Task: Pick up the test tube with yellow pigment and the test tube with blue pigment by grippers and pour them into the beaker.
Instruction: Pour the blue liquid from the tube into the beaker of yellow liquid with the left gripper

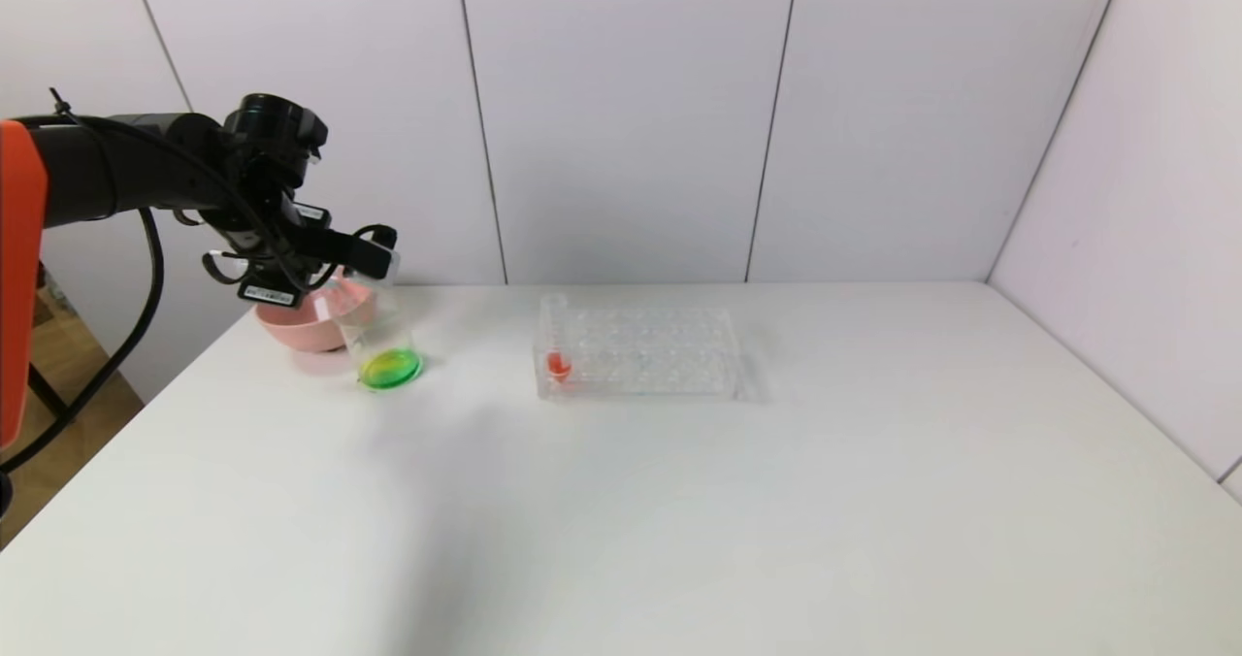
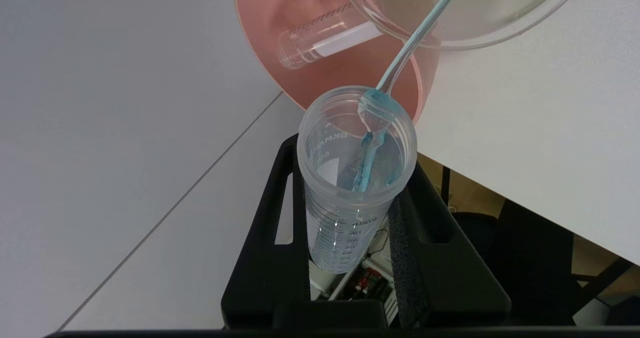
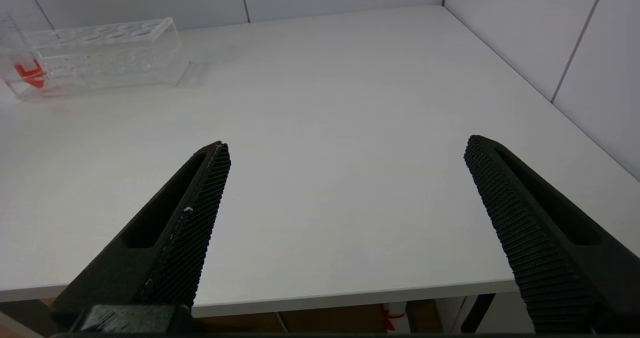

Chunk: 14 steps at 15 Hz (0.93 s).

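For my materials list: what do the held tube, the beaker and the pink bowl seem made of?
Tube: likely clear plastic, slightly cloudy, with printed graduations, blue stream leaving its mouth.
Beaker: clear glass or plastic, fully see-through; cannot tell which.
Bowl: opaque pink plastic, smooth matte look.

Free room and obstacles on the worktop (image 1: 679,520).
Near and right areas lie open; the tube rack (image 1: 636,353) stands mid-rear, while the beaker (image 1: 383,341) and pink bowl (image 1: 306,321) crowd the rear-left corner.
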Motion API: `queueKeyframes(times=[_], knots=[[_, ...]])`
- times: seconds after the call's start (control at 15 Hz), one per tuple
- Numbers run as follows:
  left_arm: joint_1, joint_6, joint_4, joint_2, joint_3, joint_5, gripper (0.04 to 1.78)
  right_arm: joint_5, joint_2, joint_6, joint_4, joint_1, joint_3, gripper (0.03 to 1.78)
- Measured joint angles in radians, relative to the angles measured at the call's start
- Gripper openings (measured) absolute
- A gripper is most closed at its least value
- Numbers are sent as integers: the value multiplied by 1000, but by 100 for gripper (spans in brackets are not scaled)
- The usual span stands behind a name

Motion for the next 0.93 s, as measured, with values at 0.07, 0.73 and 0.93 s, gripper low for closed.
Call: queueKeyframes(times=[0.07,0.73,0.93], knots=[[-2,3,-5,0,0,7,46,0,0,0,0,0,0,171],[-8,22,-11,-1,1,26,46,0,0,0,0,0,0,171],[-8,17,-11,-2,1,20,46,0,0,1,0,0,0,171]])
